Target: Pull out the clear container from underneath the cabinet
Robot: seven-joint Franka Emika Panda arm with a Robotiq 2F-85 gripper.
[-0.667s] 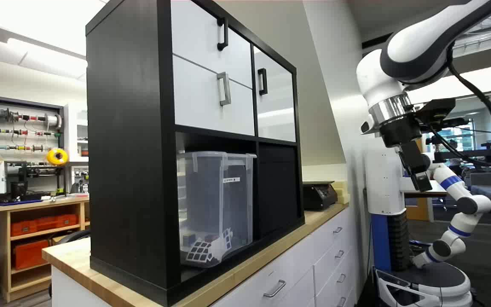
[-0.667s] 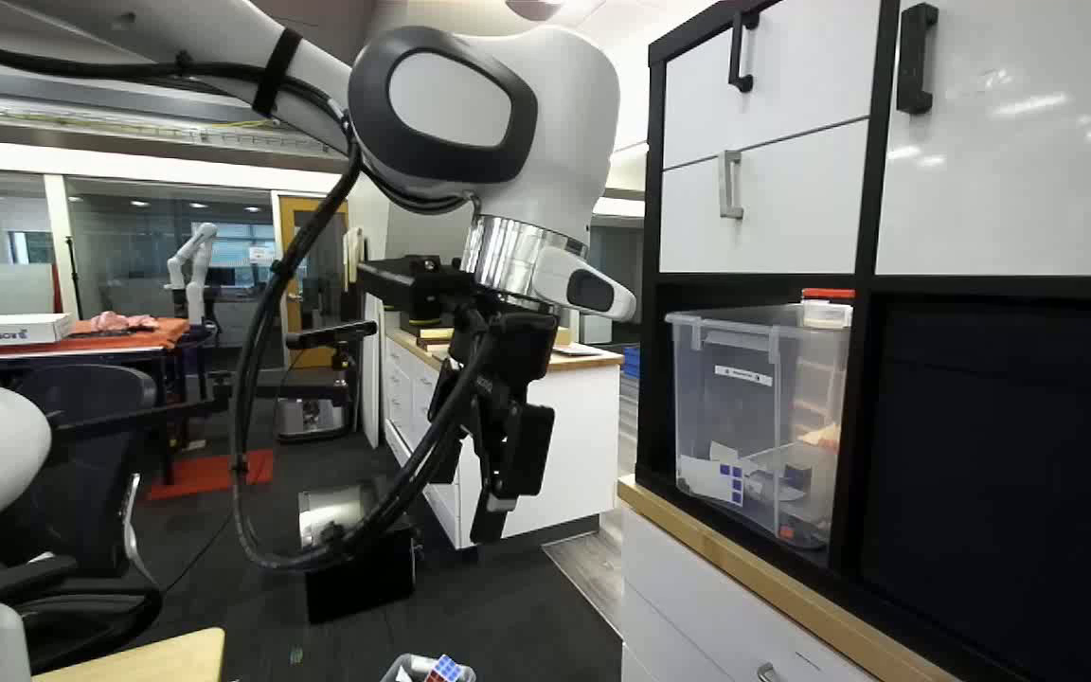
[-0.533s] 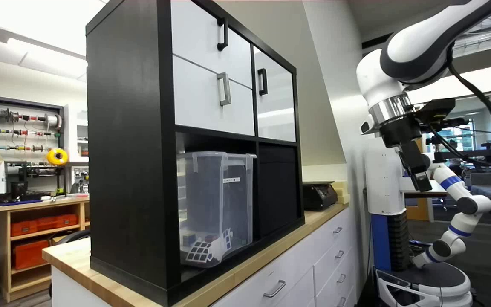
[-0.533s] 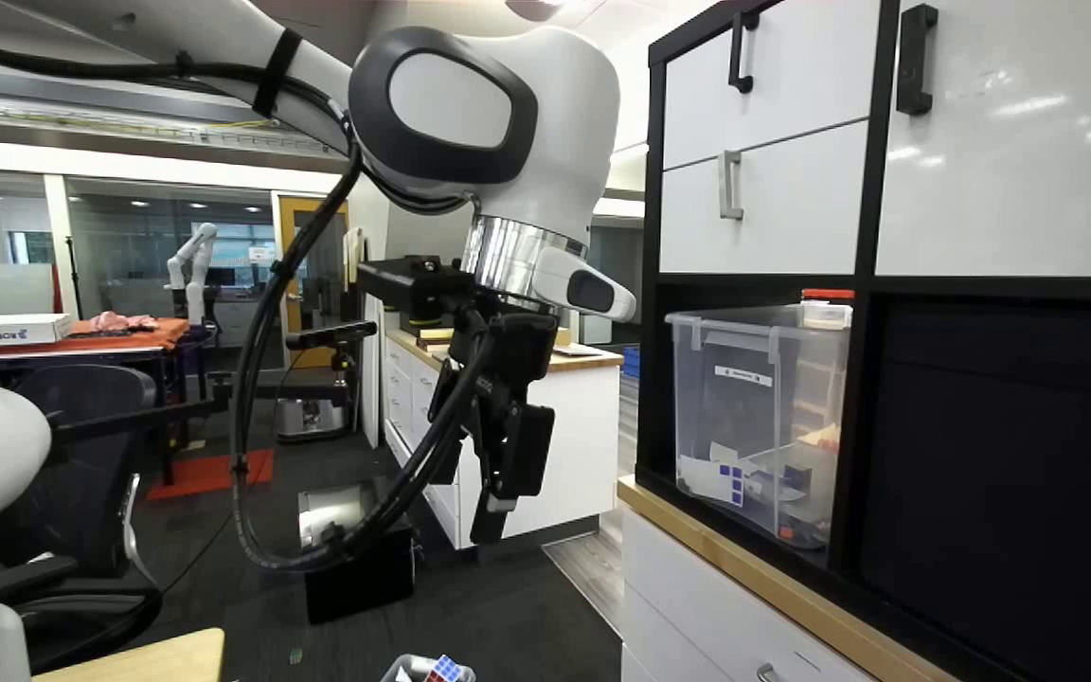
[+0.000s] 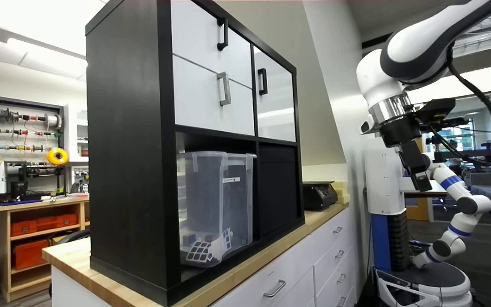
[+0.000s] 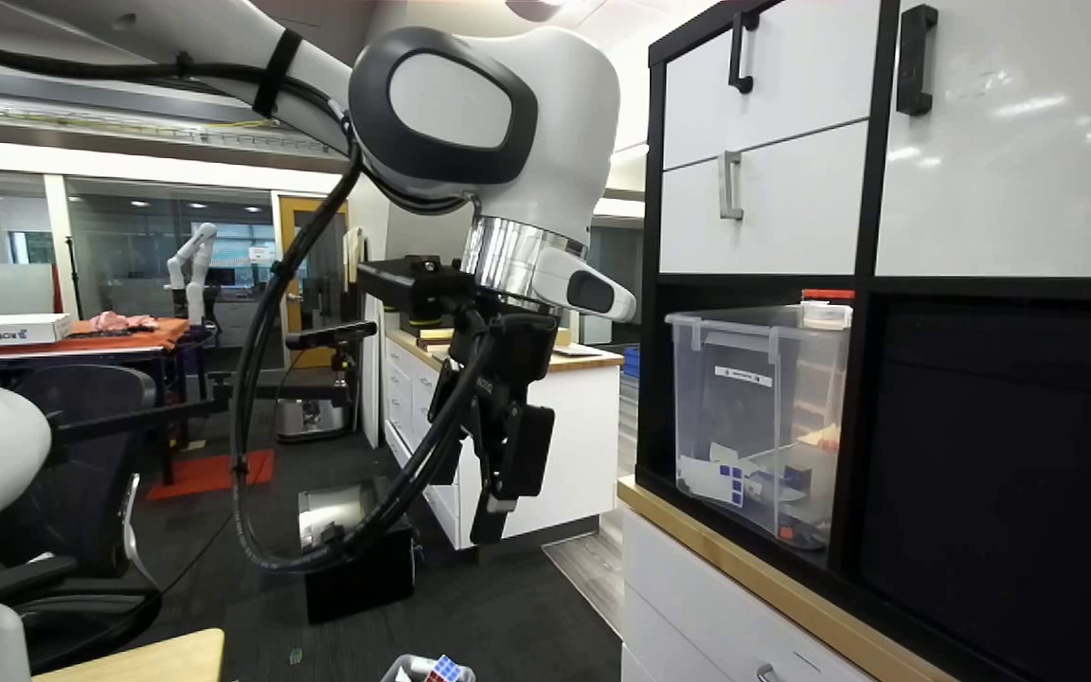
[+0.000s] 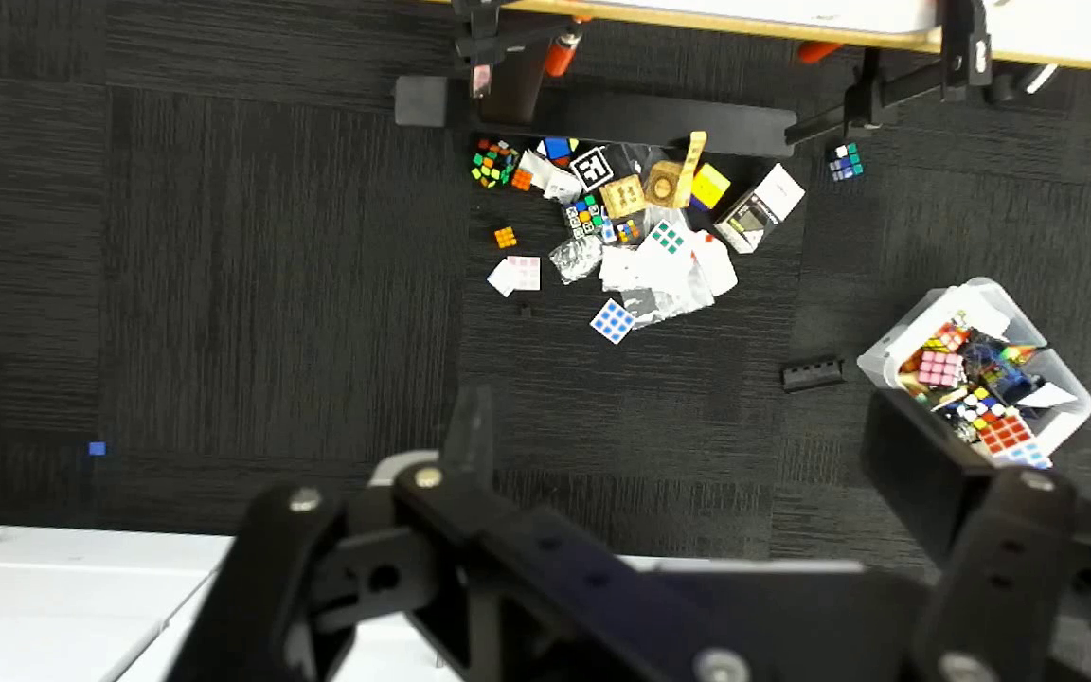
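Observation:
The clear container [image 5: 237,200] is a boxy translucent bin with a rim and a small white label. It sits upright in a lower cubby of the black cabinet [image 5: 124,149], below white door fronts. The container also shows in an exterior view [image 6: 725,407], with papers and small items at its base. The cabinet stands there at the right [image 6: 1019,161]. My gripper [image 6: 474,497] hangs pointing down in front of the cabinet, apart from it and the container. In the wrist view my gripper [image 7: 692,436] has its fingers wide apart with only floor between them. The container is out of the wrist view.
The cabinet stands on a wooden countertop [image 5: 237,279] over low white drawers [image 5: 279,273]. A black device [image 5: 320,196] sits on the counter beside it. Below, a small bin [image 7: 1066,388] of cubes and scattered cubes and papers [image 7: 669,265] lie on the floor.

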